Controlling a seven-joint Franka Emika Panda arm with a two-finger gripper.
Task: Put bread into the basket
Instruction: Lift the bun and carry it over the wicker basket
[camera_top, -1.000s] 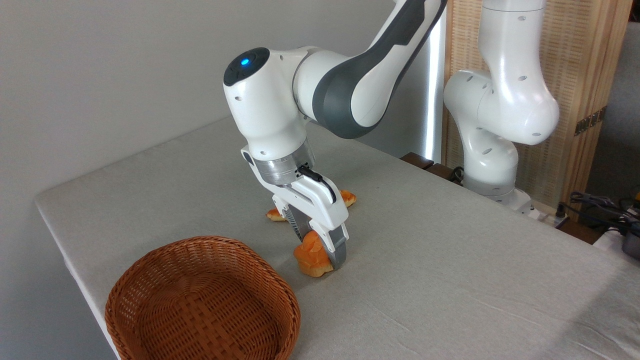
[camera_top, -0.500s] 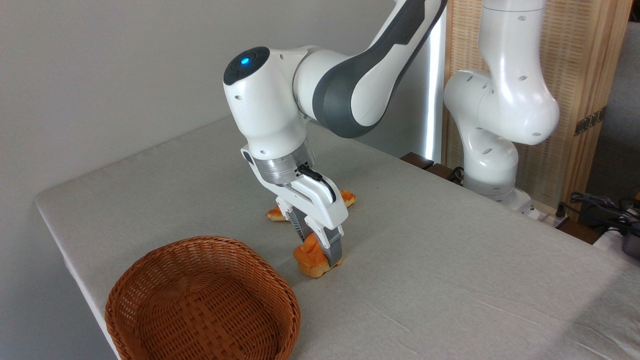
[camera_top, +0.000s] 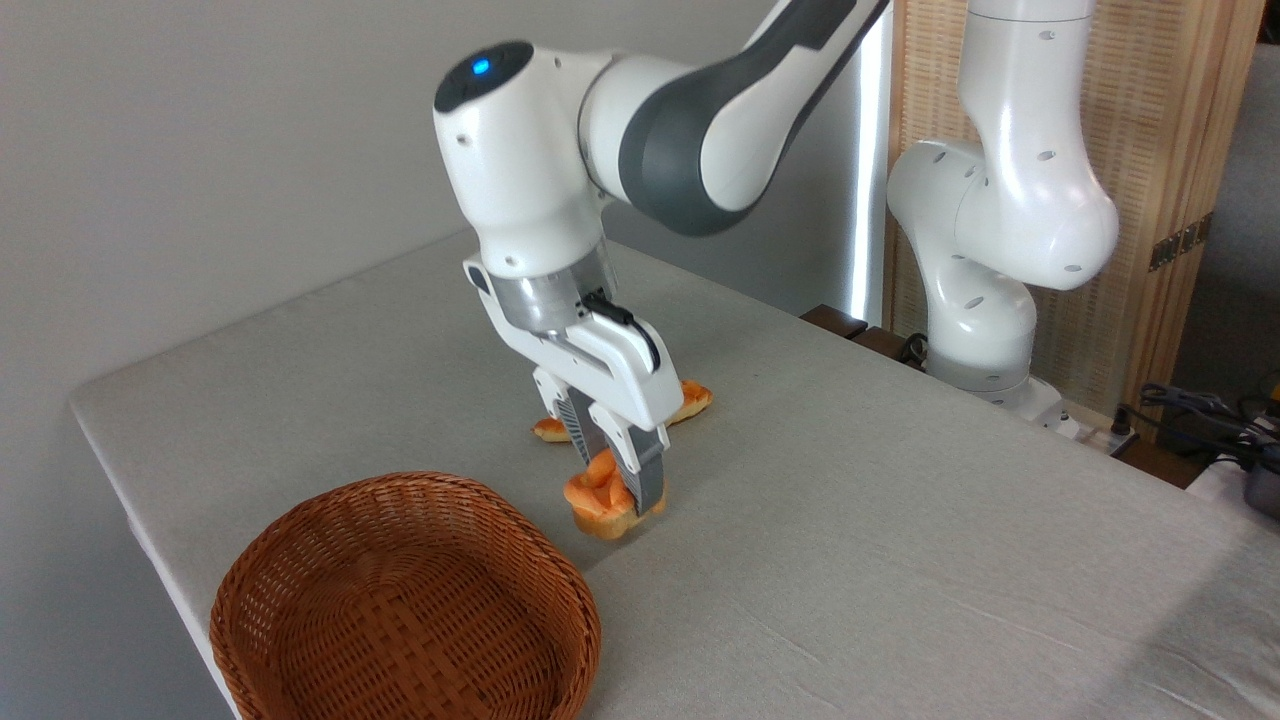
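- Fixed camera, the only view: the gripper (camera_top: 617, 480) sat just below the middle of the frame with its jaws pinching the bread (camera_top: 600, 497), a small orange-golden bun.
- The bun appeared to hang just clear of the table (camera_top: 900, 520), a faint shadow beneath it; whether it truly cleared the cloth could not be told for certain.
- The basket (camera_top: 405, 600) lay in the lower left of the frame, empty, its near rim just beside and below the bun, not touching it.
- Risk one: the fingers held the bun near its upper half, so the soft crumb could deform and the bun might slip or twist out during a fast swing toward the lower left.
- Risk two: the lift looked low, so a sideways move at this height would likely knock the bun or the fingertips against the wicker rim and push the basket toward the table's left edge, which was near.
- Risk three: a release before the bun was over the basket floor could leave it perched on the rim or rolling back onto the cloth.
- Behind the gripper, a longer golden loaf (camera_top: 690, 400) lay on the table, partly hidden by the fingers; a backward motion could brush it.
- Count: one bun, one loaf, one basket, two arms, one gripper, one table.
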